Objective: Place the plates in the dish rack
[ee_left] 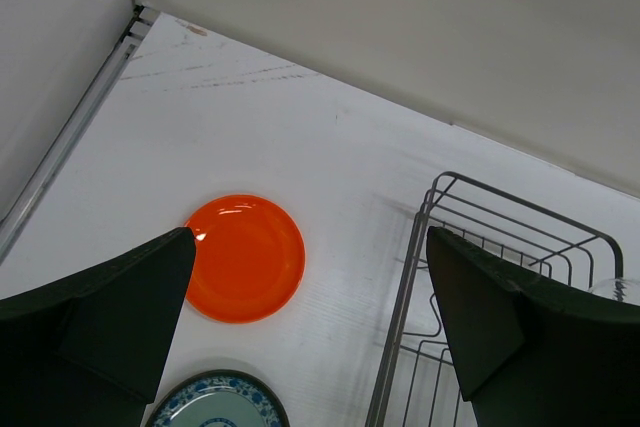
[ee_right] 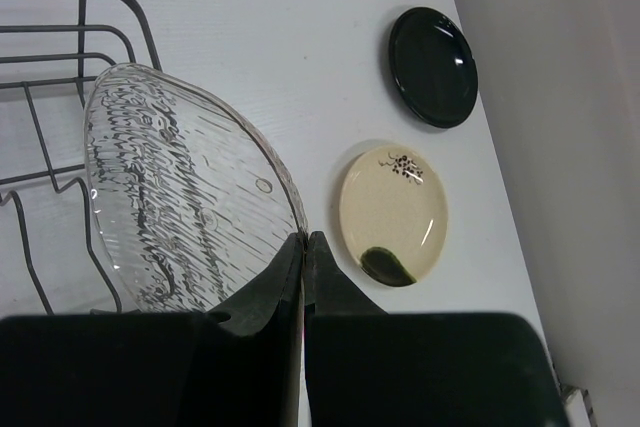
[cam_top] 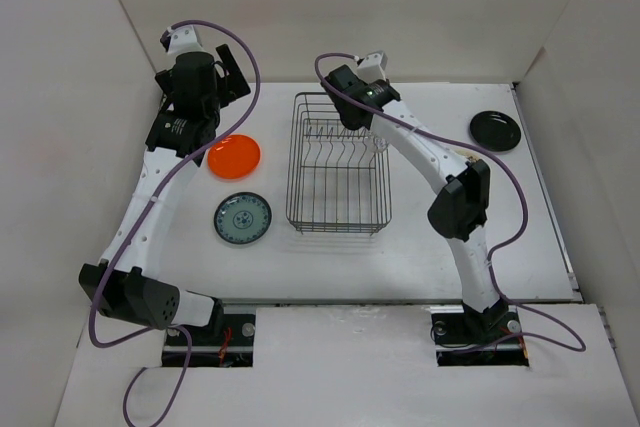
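My right gripper (ee_right: 305,239) is shut on the rim of the clear glass plate (ee_right: 180,207) and holds it on edge over the far right corner of the dark wire dish rack (ee_right: 84,37). From the top view this gripper (cam_top: 352,109) is above the rack (cam_top: 292,162). My left gripper (ee_left: 308,237) is open and empty, raised above the table behind the orange plate (ee_left: 245,257). The orange plate (cam_top: 235,156) and the blue-green plate (cam_top: 242,218) lie flat left of the rack. The black plate (cam_top: 495,129) and the beige plate (ee_right: 392,215) lie flat to its right.
White walls enclose the table at the back and both sides. The left wall's foot runs close to the orange plate. The right arm's forearm (cam_top: 440,162) stretches over the table right of the rack and covers the beige plate from above.
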